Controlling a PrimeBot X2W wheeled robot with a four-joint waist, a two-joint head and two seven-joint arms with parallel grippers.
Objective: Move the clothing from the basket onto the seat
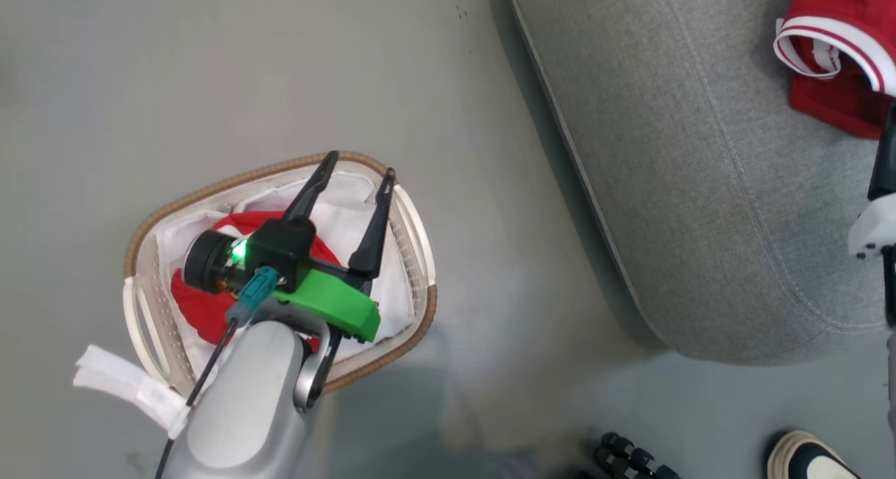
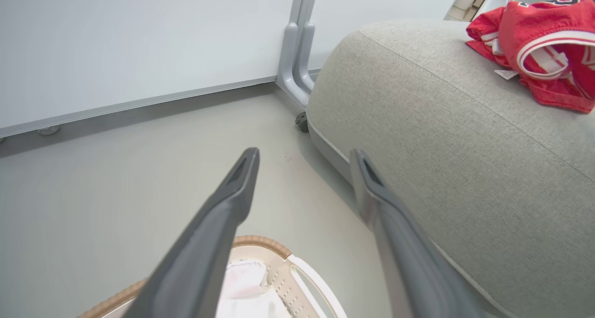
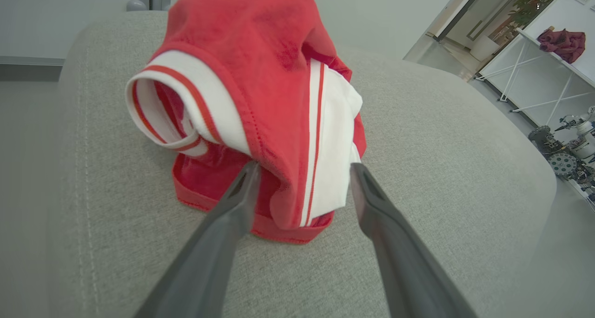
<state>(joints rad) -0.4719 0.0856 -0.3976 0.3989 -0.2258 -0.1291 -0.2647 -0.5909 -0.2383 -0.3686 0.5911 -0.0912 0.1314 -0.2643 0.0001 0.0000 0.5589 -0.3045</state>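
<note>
**Left gripper [image 1: 360, 164] over basket [image 1: 413, 325]; right gripper [image 3: 305, 167] at jersey [image 3: 260, 53] on seat [image 3: 418, 169]**

Head view: left gripper is spread wide and empty, left of centre in frame, tips above the basket's far brown rim. A second red garment [image 1: 203, 304] lies in the basket on the white liner [image 1: 343, 213], partly hidden under the wrist. Seat takes the upper right, with the jersey crumpled on it in the top right corner.
Right wrist view: fingers wide apart, nothing clamped, tips at the jersey's near edge; striped cuff centre left.
Shoe [image 1: 805, 458] at lower right of the head view, on the grey floor [image 1: 210, 80]
</note>
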